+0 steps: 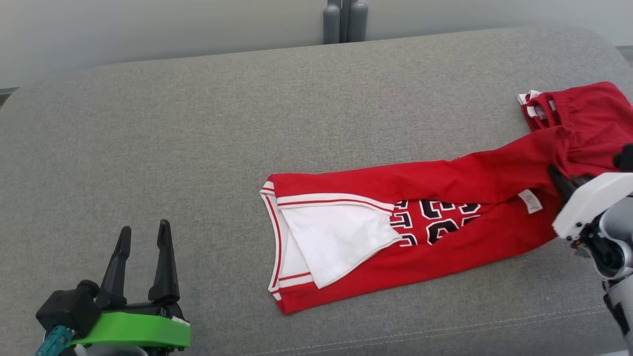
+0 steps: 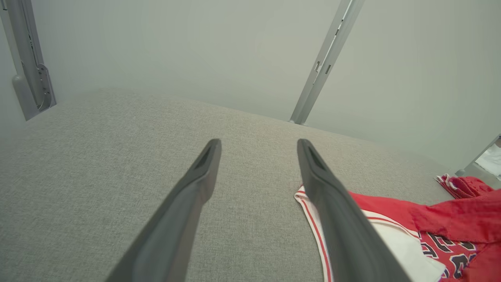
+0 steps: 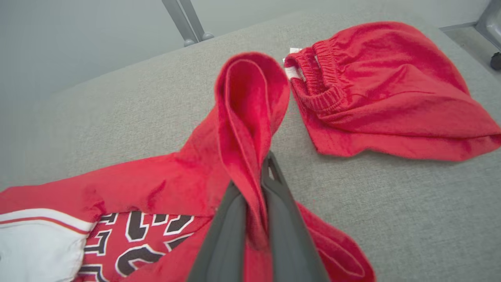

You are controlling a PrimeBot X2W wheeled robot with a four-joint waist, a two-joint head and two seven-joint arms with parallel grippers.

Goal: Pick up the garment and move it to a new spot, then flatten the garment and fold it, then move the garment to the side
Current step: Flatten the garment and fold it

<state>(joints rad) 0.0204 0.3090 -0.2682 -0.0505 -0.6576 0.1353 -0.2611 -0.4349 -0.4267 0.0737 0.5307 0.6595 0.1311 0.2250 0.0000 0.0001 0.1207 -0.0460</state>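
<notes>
The garment [image 1: 470,173] is a red jersey with white trim and black numbers, lying stretched left to right on the grey cushioned surface [image 1: 198,123]. Its white-trimmed end is turned back, showing white lining. My right gripper [image 1: 558,175] is shut on a raised fold at the jersey's right end; in the right wrist view the red cloth [image 3: 250,117] stands up between the closed fingers [image 3: 235,227]. My left gripper [image 1: 144,227] stands open at the lower left, apart from the jersey. In the left wrist view its fingers [image 2: 195,188] are spread over bare cushion, with the jersey [image 2: 450,215] at lower right.
A second red piece with an elastic waistband [image 1: 588,109] lies crumpled at the far right, just beyond the held fold [image 3: 383,90]. Grey posts [image 1: 344,20] stand behind the cushion's back edge. A metal upright [image 2: 325,62] rises against the pale wall.
</notes>
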